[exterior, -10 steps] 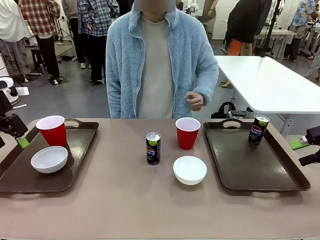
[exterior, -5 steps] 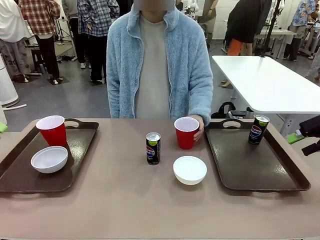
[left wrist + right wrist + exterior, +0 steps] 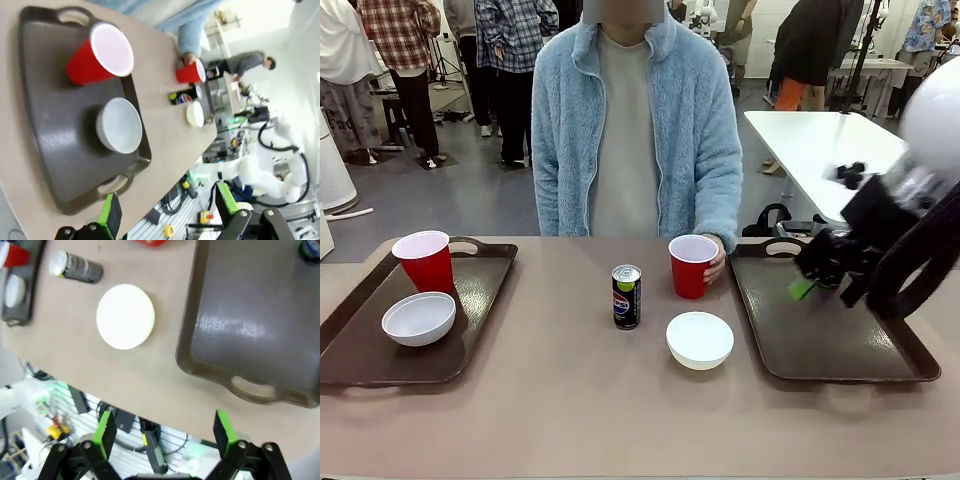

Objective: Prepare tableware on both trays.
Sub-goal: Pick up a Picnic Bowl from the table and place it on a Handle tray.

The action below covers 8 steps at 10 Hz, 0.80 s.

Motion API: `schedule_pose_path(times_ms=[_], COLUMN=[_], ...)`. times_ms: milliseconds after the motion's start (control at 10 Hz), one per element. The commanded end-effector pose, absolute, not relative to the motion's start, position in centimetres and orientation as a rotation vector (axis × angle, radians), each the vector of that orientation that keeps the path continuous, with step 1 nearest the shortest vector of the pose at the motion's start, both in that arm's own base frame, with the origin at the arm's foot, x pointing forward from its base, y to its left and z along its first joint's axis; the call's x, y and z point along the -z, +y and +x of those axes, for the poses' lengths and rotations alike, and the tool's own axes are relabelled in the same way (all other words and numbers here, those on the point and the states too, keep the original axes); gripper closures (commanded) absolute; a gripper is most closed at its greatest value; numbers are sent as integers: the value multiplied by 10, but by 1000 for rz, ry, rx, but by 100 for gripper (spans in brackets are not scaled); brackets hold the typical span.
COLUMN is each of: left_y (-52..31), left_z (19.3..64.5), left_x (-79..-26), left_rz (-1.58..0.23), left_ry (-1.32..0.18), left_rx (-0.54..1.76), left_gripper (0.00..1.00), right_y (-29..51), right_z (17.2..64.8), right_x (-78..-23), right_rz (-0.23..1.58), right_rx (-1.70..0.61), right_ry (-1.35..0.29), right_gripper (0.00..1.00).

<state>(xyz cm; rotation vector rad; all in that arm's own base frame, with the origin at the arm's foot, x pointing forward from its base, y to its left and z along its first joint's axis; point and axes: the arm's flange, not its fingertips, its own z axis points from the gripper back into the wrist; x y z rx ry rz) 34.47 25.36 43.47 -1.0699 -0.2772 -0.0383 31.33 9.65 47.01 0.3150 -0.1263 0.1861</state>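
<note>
On the left tray [image 3: 480,300] stand a red cup [image 3: 423,260] and a white bowl [image 3: 418,318]. A second red cup [image 3: 693,265] stands on the bare table, with the person's hand [image 3: 716,264] on its side. Another white bowl [image 3: 700,339] sits in front of it, left of the right tray [image 3: 840,340]. My right gripper [image 3: 808,278] hangs open above that tray's far part; in its wrist view the gripper [image 3: 165,432] looks down on the bowl [image 3: 125,316] and tray [image 3: 250,340]. My left gripper [image 3: 167,210] is open, raised off to the left of the left tray [image 3: 45,125].
A dark Pepsi can [image 3: 626,296] stands mid-table beside the middle cup. Another can [image 3: 310,249] shows at the right tray's far end. The person stands at the far table edge. A white table [image 3: 840,160] is behind on the right.
My right arm has swung in from the right edge to above the right tray. The person's hand has come down onto the middle red cup. The left gripper left the front view.
</note>
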Motion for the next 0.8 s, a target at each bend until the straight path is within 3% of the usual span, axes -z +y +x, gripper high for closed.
schedule_pose_path(times_ms=[0, 300, 600, 700], left_y=[269, 266, 266, 266], left_z=[362, 350, 350, 350], left_x=[-429, -428, -428, -428], left_rz=[-1101, -1085, -1085, -1085], left_ry=[-294, -288, -288, -288], left_rx=[35, 13, 13, 13], left_gripper=[0, 0, 0, 0], right_y=[118, 161, 137, 155], right_z=[345, 368, 348, 363], right_x=[-455, -431, -441, -425], right_rz=[199, 98, 124, 121], right_rx=[-148, -174, -179, -195], right_ry=[-101, -58, -88, -48], right_gripper=[0, 0, 0, 0])
